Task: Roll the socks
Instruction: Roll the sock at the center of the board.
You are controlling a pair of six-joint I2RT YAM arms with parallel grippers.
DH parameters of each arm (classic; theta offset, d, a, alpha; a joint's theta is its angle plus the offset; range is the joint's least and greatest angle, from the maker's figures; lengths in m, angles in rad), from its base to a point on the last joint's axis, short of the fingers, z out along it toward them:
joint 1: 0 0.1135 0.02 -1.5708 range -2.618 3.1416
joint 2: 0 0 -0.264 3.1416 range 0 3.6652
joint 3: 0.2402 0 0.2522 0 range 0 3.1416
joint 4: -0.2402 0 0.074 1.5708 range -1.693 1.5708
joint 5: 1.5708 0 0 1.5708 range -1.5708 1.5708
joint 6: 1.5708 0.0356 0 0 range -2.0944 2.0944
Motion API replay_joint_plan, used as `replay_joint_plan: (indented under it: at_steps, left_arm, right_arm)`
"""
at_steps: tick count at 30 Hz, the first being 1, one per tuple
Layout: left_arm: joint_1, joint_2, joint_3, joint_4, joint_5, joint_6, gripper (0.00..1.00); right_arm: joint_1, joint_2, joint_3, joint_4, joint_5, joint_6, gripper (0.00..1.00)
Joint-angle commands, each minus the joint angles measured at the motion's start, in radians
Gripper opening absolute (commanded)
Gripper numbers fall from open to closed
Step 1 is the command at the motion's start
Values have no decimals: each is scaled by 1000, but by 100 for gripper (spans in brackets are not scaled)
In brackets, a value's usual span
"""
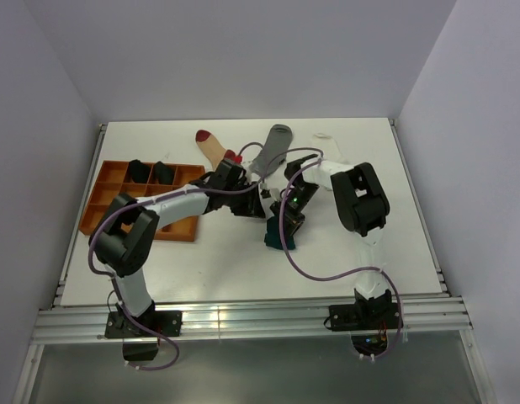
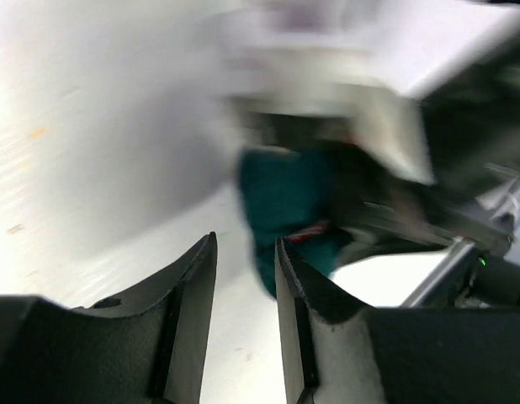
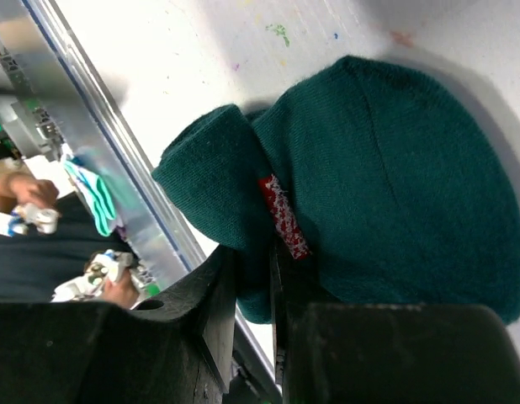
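Note:
A dark teal sock (image 1: 280,233) lies folded at mid-table, a red and white patch (image 3: 283,215) showing on it. My right gripper (image 1: 288,219) is shut on a fold of the teal sock (image 3: 395,168), with fabric pinched between its jaws (image 3: 253,257). My left gripper (image 1: 258,202) hangs just left of it, and its view is blurred. The left jaws (image 2: 246,242) stand apart with only bare table between them, and the teal sock (image 2: 285,198) is just ahead. A beige sock with a red toe (image 1: 213,148) and a grey sock (image 1: 273,146) lie at the back.
An orange compartment tray (image 1: 96,204) stands at the left, with two black socks (image 1: 139,171) (image 1: 163,173) in its back compartments. White walls close in the table on three sides. A metal rail (image 1: 243,318) runs along the near edge.

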Motion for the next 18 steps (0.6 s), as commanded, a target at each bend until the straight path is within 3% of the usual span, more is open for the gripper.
replay_joint_plan:
  at_steps: [1,6,18]
  left_arm:
    - [-61,-67,-8,122,19,91,39]
    - [-115,-12,-24,248,148,122,40]
    - [-124,48,-145,478,283,85,40]
  right_arm:
    - [2,87,-3,60,210,-17,17]
    - [3,88,4,54,207,-10,17]
    - [-15,121,43,-29,112,-71,17]
